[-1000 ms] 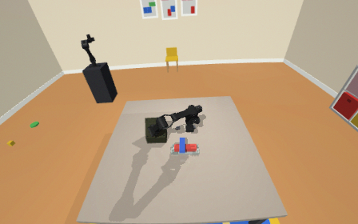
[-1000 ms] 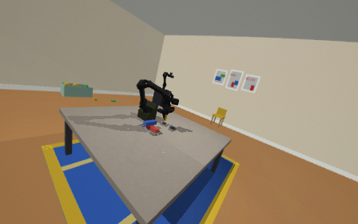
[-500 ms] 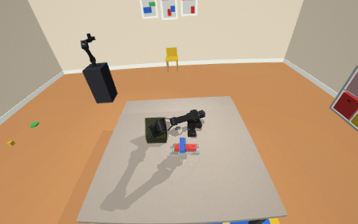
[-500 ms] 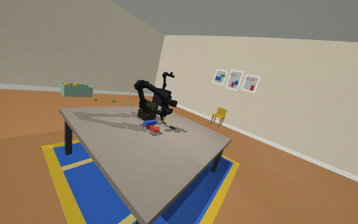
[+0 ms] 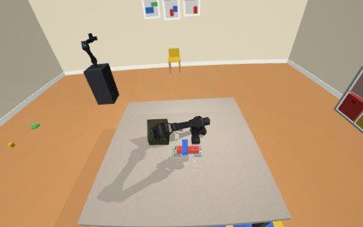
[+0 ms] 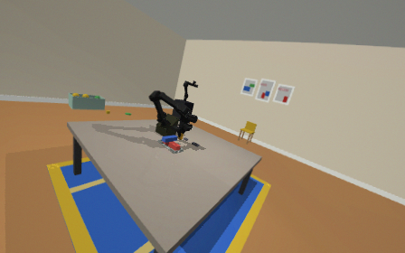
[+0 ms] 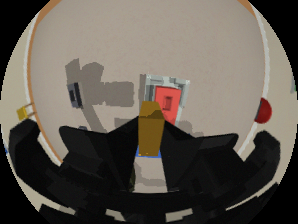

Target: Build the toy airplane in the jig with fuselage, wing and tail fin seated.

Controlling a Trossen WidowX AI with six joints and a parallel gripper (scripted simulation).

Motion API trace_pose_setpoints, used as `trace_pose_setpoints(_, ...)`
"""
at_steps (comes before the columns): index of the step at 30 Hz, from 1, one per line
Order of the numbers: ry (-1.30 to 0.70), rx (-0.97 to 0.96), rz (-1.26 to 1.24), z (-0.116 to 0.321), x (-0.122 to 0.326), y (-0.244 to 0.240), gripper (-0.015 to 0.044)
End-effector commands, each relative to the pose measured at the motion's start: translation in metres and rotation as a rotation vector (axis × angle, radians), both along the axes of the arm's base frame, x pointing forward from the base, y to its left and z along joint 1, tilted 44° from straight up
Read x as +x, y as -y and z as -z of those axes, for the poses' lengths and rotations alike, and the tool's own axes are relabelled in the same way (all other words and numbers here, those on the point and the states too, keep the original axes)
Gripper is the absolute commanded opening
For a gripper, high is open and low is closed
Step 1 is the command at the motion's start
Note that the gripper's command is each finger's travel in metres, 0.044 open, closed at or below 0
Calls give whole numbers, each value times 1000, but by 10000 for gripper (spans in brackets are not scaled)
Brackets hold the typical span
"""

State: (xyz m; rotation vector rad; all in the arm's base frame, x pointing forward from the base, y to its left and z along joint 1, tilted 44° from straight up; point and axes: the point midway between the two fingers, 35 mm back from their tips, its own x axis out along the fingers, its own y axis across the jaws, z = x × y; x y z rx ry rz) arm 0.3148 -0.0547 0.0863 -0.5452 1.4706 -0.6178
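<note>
One yellow tail fin (image 6: 181,135) (image 7: 151,129) is pinched in the claw (image 5: 195,141) (image 6: 181,132) (image 7: 149,119), and the red fuselage (image 5: 194,150) (image 6: 174,146) (image 7: 172,95) sits in its clear cradle (image 5: 174,154) (image 6: 176,152) (image 7: 185,90) on the counter (image 5: 227,186) (image 6: 181,190) (image 7: 200,45), blue wing (image 5: 185,147) (image 6: 169,138) across it.

Matte black jointed arm (image 5: 184,126) (image 6: 174,105); thin dark cable looping near base; black hand (image 5: 195,139) (image 6: 182,133) (image 7: 149,119), angular tapered fingers.

A yellow chair (image 5: 174,59) (image 6: 248,130) is placed near the wall, on which three framed pictures (image 5: 172,9) (image 6: 266,90) are hung in a row. A green disc (image 5: 35,126) (image 6: 128,114) is seen lying on the orange floor (image 5: 227,81) (image 6: 27,131), near a small yellow block (image 5: 11,145) (image 6: 108,112).
</note>
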Motion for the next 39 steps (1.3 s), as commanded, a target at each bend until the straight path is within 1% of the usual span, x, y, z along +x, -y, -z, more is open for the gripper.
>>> trace_pose_setpoints(1, 7, -14, 1, -9, 2, 12, 0)
trace_pose_setpoints(8, 5, -29, 6, -18, 1, 26, 0)
trace_pose_setpoints(10, 5, -29, 6, -18, 1, 26, 52)
trace_pose_setpoints(11, 5, -29, 6, -18, 1, 26, 66)
trace_pose_setpoints(39, 5, -29, 6, -19, 2, 27, 66)
